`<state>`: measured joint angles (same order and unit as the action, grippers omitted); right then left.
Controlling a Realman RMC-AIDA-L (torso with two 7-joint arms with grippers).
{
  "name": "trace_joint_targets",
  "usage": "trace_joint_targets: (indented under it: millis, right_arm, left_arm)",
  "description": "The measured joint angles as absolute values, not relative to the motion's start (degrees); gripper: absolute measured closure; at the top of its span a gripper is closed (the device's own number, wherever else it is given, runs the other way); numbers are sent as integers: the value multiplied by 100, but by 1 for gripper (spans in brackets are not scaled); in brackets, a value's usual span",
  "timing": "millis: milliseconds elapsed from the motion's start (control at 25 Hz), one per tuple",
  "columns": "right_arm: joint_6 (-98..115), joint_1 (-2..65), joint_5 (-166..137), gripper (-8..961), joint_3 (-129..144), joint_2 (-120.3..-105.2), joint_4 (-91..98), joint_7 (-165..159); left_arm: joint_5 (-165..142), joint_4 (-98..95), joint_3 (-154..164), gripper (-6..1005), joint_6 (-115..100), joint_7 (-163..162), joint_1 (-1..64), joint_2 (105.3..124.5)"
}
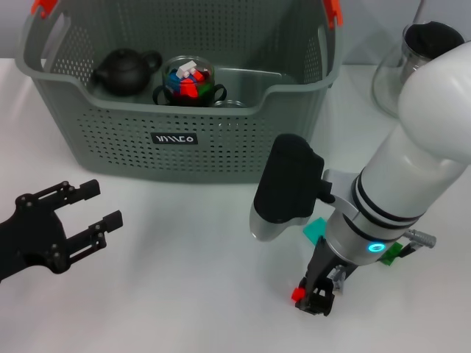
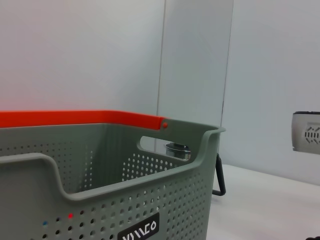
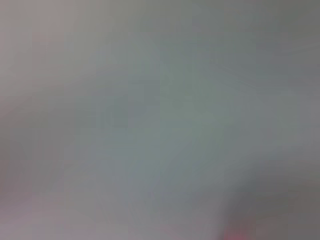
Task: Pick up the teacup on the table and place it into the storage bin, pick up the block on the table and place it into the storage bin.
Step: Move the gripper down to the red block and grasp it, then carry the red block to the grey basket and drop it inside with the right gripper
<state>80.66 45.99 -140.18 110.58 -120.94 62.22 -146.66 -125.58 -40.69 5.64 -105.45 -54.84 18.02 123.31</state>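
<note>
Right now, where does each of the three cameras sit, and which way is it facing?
Head view: high on the robot, looking down at the white table, the grey perforated plastic storage bin, the black left gripper and the white right arm with its gripper down by a small red block.
Left wrist view: low beside the storage bin, facing sideways; no gripper shows.
Right wrist view: featureless grey.
Head and left wrist views share the bin.

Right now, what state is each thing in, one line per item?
Grey perforated plastic storage bin: upright, open-topped, holding items.
Black teapot: upright in the bin.
Clear cup of coloured blocks: in the bin.
Red block: on the table, at the right gripper.
Right gripper: lowered at the block.
Left gripper: open, empty.
</note>
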Motion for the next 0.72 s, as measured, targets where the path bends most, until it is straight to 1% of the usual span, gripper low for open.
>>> trace_joint_targets:
  millis: [80, 440, 520, 720]
  right_arm:
    - [8091, 4621, -14018, 674, 11074, -12093, 6222, -14679]
    - [8201, 4656, -14011, 777, 11030, -12076, 6277, -14737]
    - [8255, 4620, -14012, 800, 11025, -12070, 6368, -14737]
    - [8401, 4448, -14044, 822, 10888, -12042, 6727, -14738]
  left_arm:
    - [-12558, -4069, 559, 386, -10546, -5484, 1802, 12331]
    - [-12550, -4069, 554, 386, -10547, -5484, 1794, 12331]
    - [-12550, -4069, 553, 385, -10547, -5484, 1793, 12330]
    - [-12550, -4069, 553, 385, -10544, -5484, 1792, 12323]
